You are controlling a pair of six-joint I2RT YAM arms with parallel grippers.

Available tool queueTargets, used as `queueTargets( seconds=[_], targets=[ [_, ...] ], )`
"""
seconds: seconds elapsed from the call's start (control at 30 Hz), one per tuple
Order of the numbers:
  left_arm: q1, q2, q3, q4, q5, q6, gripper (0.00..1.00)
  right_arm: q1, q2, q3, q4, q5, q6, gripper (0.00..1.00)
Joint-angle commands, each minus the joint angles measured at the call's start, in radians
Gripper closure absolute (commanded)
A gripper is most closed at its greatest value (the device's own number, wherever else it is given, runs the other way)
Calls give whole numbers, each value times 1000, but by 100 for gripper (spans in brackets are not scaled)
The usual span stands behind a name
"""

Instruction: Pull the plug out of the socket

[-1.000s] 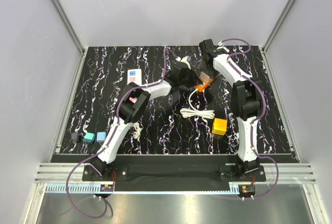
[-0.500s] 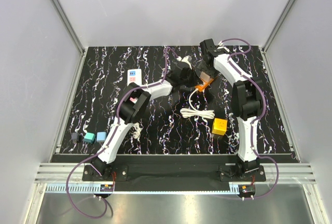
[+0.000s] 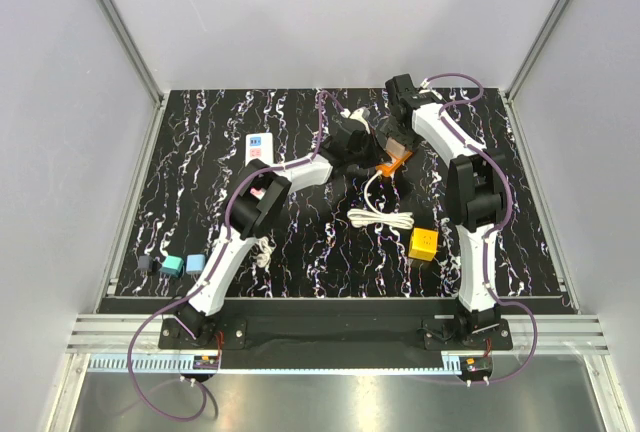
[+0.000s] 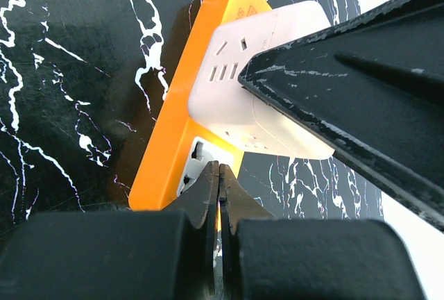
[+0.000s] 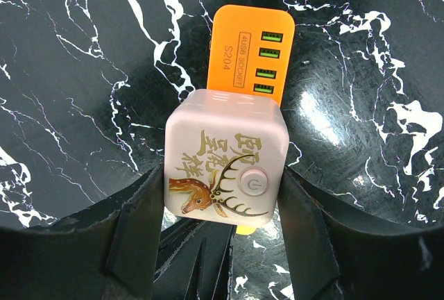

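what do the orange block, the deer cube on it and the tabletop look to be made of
Orange block: likely moulded plastic, smooth and matte, with printed lettering and green USB ports.
Deer cube: also plastic, pale with a slight sheen, rounded edges and a printed deer.
Tabletop: black with white veins like marble, glossy where glare shows; could be printed laminate.

left arm [image 3: 222, 257], right arm [image 3: 477, 262]: white links, black joints | cables [image 3: 534, 337]: purple | jaws: black, scuffed

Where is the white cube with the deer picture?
In the right wrist view, the white cube sits on the orange block, between the fingers of the right tool. From above, that's toward the table's far edge, slightly right of middle.
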Motion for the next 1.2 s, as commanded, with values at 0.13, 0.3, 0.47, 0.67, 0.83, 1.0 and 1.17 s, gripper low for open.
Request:
queueTargets(
  seconds=[0.13,0.3,0.47,0.67,0.83,1.0,1.17],
  targets=[
    [-6,15,1,-103,-69,44,100,-2,7,111,-44,-24,-38,100],
    [-8,14,2,-106,-71,43,100,15,13,174,-76,27,-67,100],
    [-6,14,2,-107,-69,47,100,4,57,252,-95,-9,-79,100],
    [-9,17,7,-110,-75,44,100,11,39,187,-127,-25,-75,100],
    [-9,15,5,-113,-72,50,100,-6,31,106,-30,-22,-83,100],
    [-8,20,13,-119,-77,49,100,1,-11,55,-8,-33,-76,100],
    [-9,12,4,-116,-74,55,100,-35,73,212,-72,-22,-128,100]
  ],
)
